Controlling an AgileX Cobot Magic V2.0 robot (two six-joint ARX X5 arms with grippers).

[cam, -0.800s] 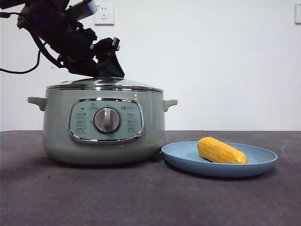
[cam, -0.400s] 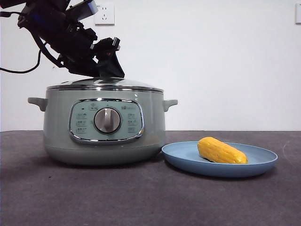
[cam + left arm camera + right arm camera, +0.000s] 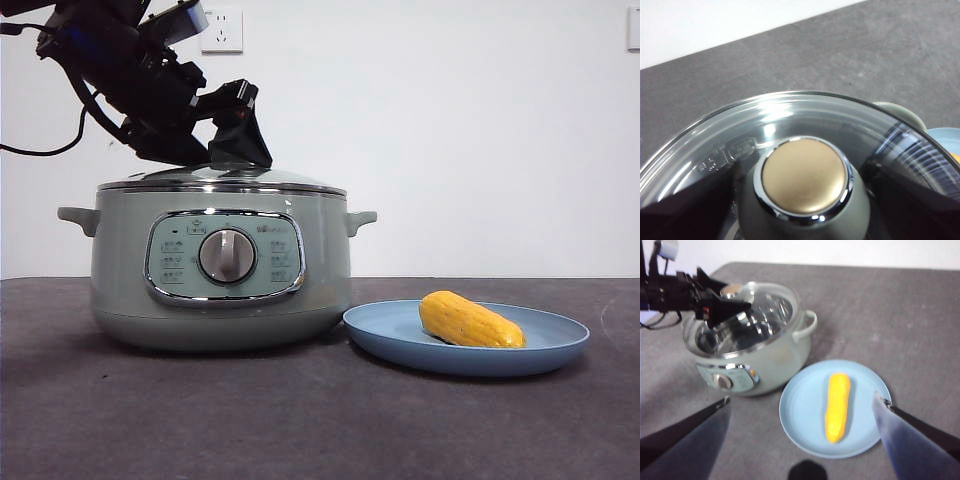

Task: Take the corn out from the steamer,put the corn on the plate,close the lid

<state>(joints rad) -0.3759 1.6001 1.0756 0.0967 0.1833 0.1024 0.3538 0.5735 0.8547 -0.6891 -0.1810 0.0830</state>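
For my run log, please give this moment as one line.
corn: on plate | lid: on steamer | left gripper: open around knob | right gripper: open, waiting

White wall (image 3: 450,130), wall socket (image 3: 221,30), dark grey, perhaps felt-covered table (image 3: 300,420)

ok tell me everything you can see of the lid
The lid is a shallow dome of clear glass with a steel rim, seated level on the sage-green steamer. Its knob has a pale-green base, a chrome ring and a matte gold-looking top. Faint embossed marks show in the glass near the knob. The left gripper is at the knob, its open jaws flanking it. Reflections streak the glass; no food can be made out inside.
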